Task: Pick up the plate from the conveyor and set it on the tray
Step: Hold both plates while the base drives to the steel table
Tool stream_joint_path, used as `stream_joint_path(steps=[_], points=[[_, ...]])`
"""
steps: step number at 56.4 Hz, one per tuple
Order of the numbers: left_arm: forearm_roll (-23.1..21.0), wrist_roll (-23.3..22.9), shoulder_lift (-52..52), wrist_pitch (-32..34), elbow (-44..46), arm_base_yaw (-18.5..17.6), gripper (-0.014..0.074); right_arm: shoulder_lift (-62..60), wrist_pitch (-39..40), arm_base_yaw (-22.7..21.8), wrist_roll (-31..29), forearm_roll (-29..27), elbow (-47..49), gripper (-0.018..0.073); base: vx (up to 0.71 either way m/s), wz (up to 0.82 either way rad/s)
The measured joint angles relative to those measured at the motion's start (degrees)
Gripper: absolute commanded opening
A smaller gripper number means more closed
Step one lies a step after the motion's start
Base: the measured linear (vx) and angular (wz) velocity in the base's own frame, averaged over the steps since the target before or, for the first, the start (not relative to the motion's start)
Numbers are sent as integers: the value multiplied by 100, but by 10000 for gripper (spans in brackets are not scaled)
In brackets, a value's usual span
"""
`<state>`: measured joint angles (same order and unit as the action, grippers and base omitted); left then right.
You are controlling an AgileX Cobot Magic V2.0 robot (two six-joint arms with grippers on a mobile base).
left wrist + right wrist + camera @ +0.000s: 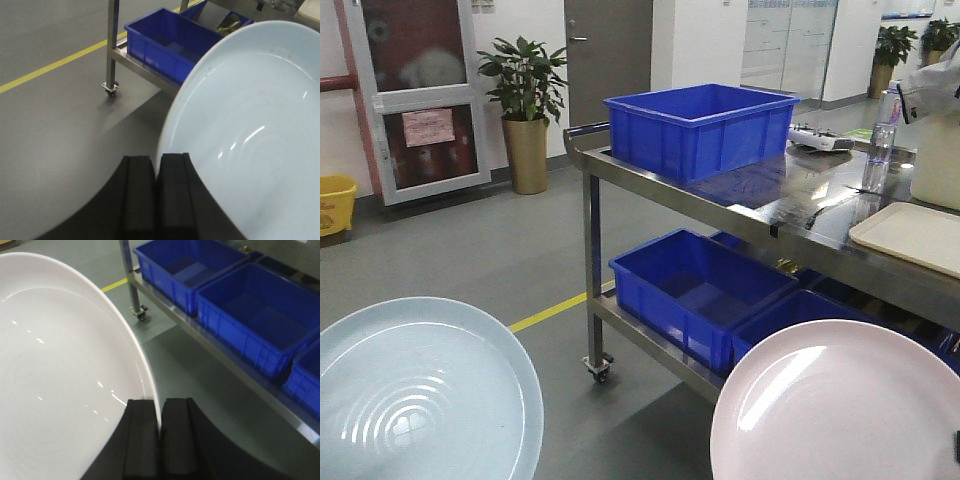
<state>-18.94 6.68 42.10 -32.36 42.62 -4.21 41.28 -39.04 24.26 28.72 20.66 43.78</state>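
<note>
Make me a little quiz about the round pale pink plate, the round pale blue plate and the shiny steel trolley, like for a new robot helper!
1. True or false: the round pale pink plate already lies on the flat cream rectangular plastic tray.
2. Which does the left gripper pinch? A. the round pale blue plate B. a blue plastic crate C. a clear bottle
3. Fill in: the tray sits on the top shelf of the steel ____.

Key:
1. False. The right gripper pinches its rim, away from the tray.
2. A.
3. trolley.
</note>
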Motion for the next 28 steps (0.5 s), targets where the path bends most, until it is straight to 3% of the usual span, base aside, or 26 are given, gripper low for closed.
stream_joint_path(steps=[28], points=[[0,0,0,0,0,0,-6,0,5,0,0,0,0,-9,53,-17]])
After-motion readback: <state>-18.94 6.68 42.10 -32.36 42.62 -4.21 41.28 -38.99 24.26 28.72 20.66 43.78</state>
